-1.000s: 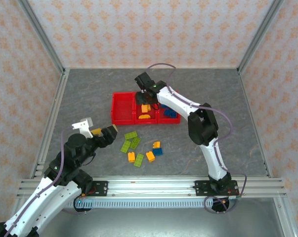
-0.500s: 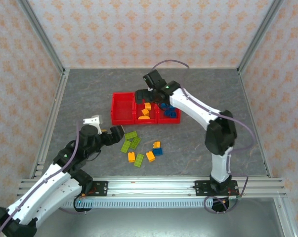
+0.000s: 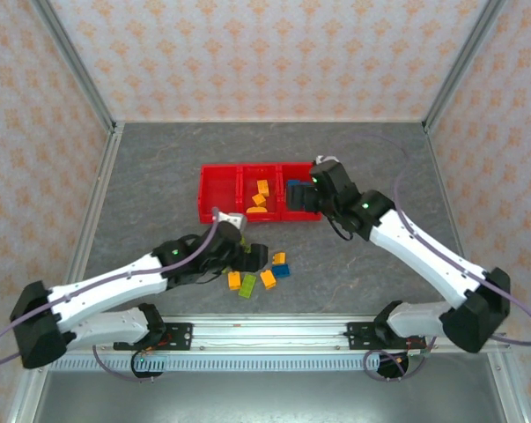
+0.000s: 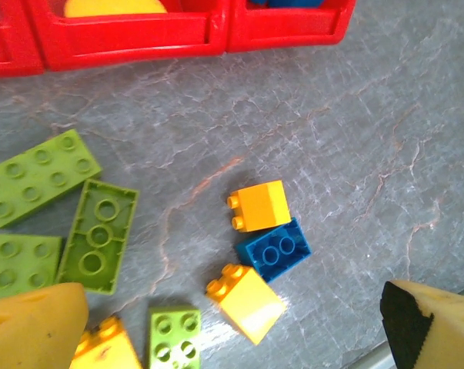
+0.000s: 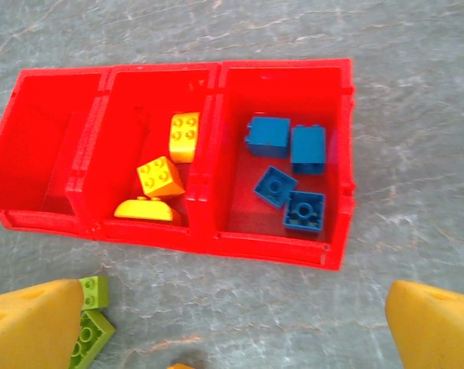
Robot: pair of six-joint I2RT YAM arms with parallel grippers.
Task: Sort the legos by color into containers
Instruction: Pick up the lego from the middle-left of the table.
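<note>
Wrist views show left fingers (image 4: 31, 330) and right fingers (image 5: 435, 319) wide, blue legos (image 5: 307, 147) binned.

Tray (image 5: 270, 250): orange legos (image 5: 161, 177) mid, blue (image 5: 307, 147) R; maybe 2 green (image 5: 91, 338) near.

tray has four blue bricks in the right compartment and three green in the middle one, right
No. The three bricks in the middle compartment are orange, not green, as the right wrist view shows. The four blue bricks are right.
</note>
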